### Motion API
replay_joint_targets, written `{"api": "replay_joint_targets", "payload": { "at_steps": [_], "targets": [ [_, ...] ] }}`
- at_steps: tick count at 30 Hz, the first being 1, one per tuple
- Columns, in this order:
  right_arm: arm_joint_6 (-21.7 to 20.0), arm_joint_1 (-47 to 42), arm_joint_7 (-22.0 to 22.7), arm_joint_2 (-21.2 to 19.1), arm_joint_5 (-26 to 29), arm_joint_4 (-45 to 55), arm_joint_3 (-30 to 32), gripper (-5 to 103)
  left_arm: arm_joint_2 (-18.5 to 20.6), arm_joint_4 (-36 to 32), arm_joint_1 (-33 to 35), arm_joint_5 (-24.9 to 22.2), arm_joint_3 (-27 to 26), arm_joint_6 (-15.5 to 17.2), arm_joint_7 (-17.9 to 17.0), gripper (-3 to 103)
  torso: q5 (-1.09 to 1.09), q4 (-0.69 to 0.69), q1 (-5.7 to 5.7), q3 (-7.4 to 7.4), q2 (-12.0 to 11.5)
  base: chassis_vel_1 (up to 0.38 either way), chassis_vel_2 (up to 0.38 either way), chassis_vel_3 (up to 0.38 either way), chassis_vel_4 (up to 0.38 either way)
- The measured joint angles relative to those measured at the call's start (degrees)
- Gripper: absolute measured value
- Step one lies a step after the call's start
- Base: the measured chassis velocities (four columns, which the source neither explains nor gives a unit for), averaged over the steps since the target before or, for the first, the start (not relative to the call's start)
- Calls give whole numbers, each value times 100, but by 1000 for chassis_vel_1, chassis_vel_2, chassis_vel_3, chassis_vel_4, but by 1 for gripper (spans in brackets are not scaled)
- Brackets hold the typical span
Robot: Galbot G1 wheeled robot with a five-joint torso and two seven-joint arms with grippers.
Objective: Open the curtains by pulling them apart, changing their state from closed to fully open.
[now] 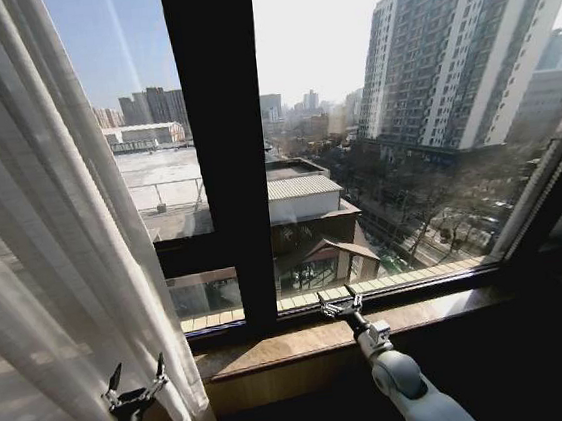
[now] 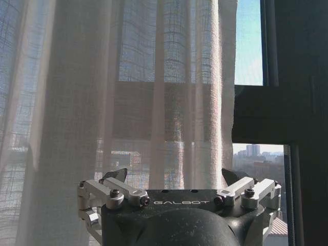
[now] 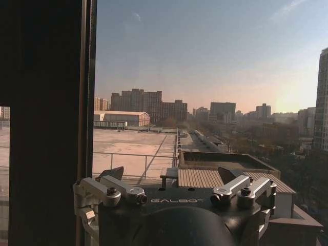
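1. Curtains (image 1: 33,247) hang bunched at the window's left, glass (image 1: 403,127) bare
2. Left pincer (image 1: 135,385) wide, empty, just before the curtains' edge
3. Right pincer (image 1: 340,307) wide, empty, over the sill (image 1: 442,309)

Both wrists are showing a dark rounded housing stamped GALBOT, silver finger linkages with black screw heads, and black pointed fingertips (image 2: 115,175); the right arm (image 1: 410,383) is presenting pale grey rounded segments, the left gripper (image 1: 134,384) a black stem.
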Motion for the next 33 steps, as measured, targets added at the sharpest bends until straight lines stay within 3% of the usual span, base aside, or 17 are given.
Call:
{"api": "replay_joint_targets", "payload": {
  "at_steps": [3,4,6,8,12,13,16,19,27,29,31,33],
  "targets": [
    [0,0,0,0,0,0,0,100,66,-80,-313,86,340,534,-198,100,-1,-3,0,0,0,0,0,0,0],
    [0,0,0,0,0,0,0,100,66,-80,-313,86,340,534,-198,100,-1,-3,0,0,0,0,0,0,0],
    [0,0,0,0,0,0,0,100,115,-136,-562,155,613,969,-361,100,-1,-2,0,0,0,0,0,0,0],
    [0,0,0,0,0,0,0,100,125,-149,-615,172,673,1060,-394,100,0,-2,0,0,0,0,0,0,0],
    [0,0,0,0,0,0,0,100,230,-277,-1135,315,1239,1964,-740,100,0,-2,0,0,0,0,0,0,0],
    [0,0,0,0,0,0,0,100,230,-277,-1135,315,1239,1964,-740,100,0,-2,0,0,0,0,0,0,0],
    [0,0,0,0,0,0,0,100,299,-357,-1481,412,1613,2561,-960,100,0,-2,1,0,0,0,0,0,0],
    [0,0,0,0,0,0,0,100,330,-398,-1646,458,1796,2843,-1059,100,-1,-4,1,0,-1,0,0,0,0],
    [0,0,-1,0,0,0,0,100,444,-150,-1856,529,1691,2913,-1268,100,-4,-2,0,0,0,0,0,0,0],
    [0,0,-1,1,0,1,0,100,608,271,-2059,634,1325,2753,-1548,100,6,-3,1,0,0,0,0,0,0],
    [0,1,0,0,0,1,1,100,619,347,-2047,694,1252,2664,-1567,100,-7,-2,1,1,-1,0,0,0,0],
    [0,1,0,0,0,1,1,100,635,364,-1972,761,1089,2526,-1567,100,-2,-2,1,0,0,0,0,0,0]
  ]
}}
